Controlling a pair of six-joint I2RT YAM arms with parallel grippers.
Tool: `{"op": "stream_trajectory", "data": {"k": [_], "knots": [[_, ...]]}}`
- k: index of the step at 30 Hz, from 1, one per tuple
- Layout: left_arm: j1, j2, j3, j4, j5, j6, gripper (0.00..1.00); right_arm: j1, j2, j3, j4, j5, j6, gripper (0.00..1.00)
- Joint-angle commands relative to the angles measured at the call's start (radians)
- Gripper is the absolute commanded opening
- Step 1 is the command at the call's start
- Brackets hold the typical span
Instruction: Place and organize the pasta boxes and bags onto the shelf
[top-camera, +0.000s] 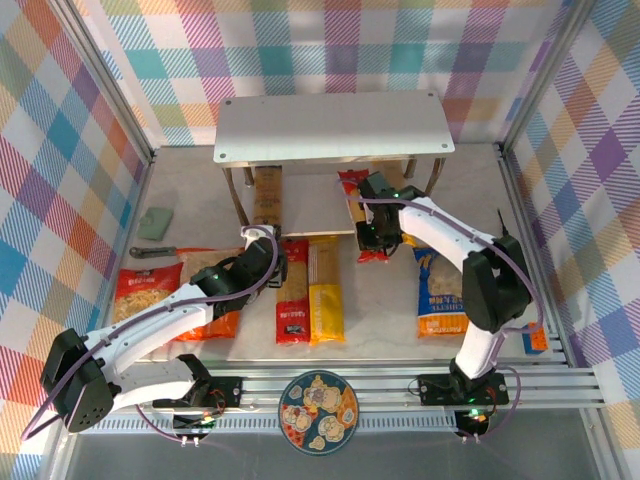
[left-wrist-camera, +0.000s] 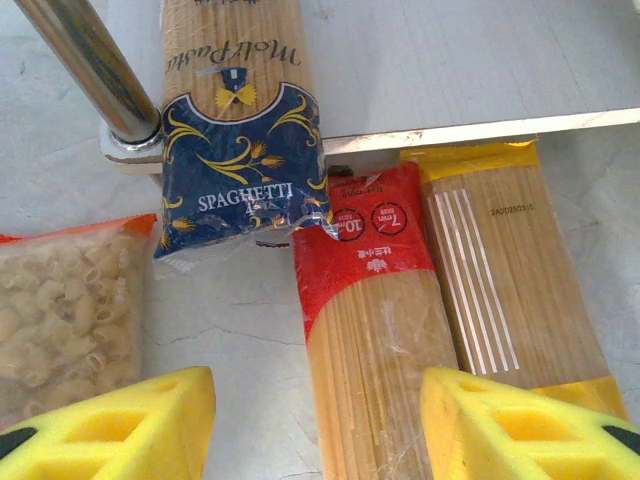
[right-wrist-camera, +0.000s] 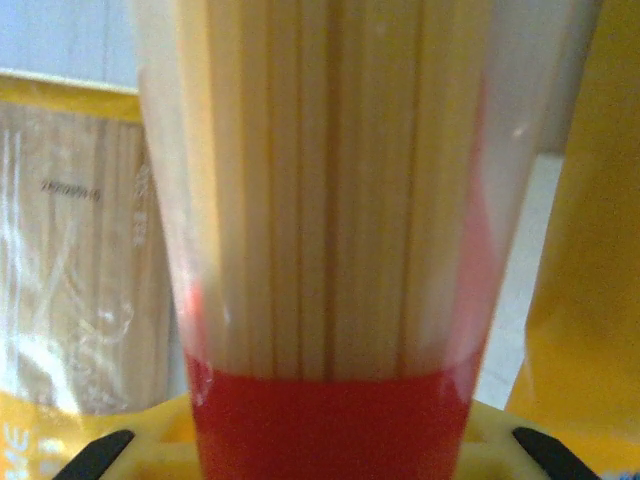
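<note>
1. The shelf (top-camera: 330, 125) stands in the upper middle of the top view, with a lower board (top-camera: 312, 205) under its grey top.
2. The tan-brown pack (left-wrist-camera: 240, 150) lies lengthwise on this lower board, at its left part. Its near end (the one with the blue label) sticks out over the board's edge, beside a metal leg (left-wrist-camera: 90, 70).
3. The left gripper (left-wrist-camera: 318, 435) is at the centre-left of the top view, just in front of the tan-brown pack. Its yellow fingers (left-wrist-camera: 130, 430) stand about half apart and clamp nothing.
4. Between them, lower down on the table, lies the other red pack (left-wrist-camera: 365, 320), with a yellow pack (left-wrist-camera: 500, 280) touching its right side. The fingers do not touch it.
5. The right gripper (right-wrist-camera: 330, 440) is closed around the red spaghetti pack (right-wrist-camera: 330, 200). In the top view this pack is right of centre, with its far end under the shelf top.
6. The orange bag (top-camera: 205, 262) and the red bag (top-camera: 145, 290) lie at the left of the table, and the blue bag (top-camera: 440, 290) lies at the right.
</note>
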Motion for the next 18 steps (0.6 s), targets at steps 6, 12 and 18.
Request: {"op": "stream_trajectory", "data": {"k": [6,12,18], "knots": [[-0.001,-0.016,-0.008,-0.031,-0.030,-0.005,0.57,-0.025,0.039,0.096,0.089,0.031,-0.019,0.00],[0.000,-0.005,-0.002,-0.032,-0.026,-0.004,0.58,-0.028,0.067,0.137,0.095,0.046,-0.010,0.00],[0.000,0.003,0.004,-0.034,-0.022,-0.002,0.58,-0.036,0.121,0.182,0.088,0.063,0.001,0.00]]}}
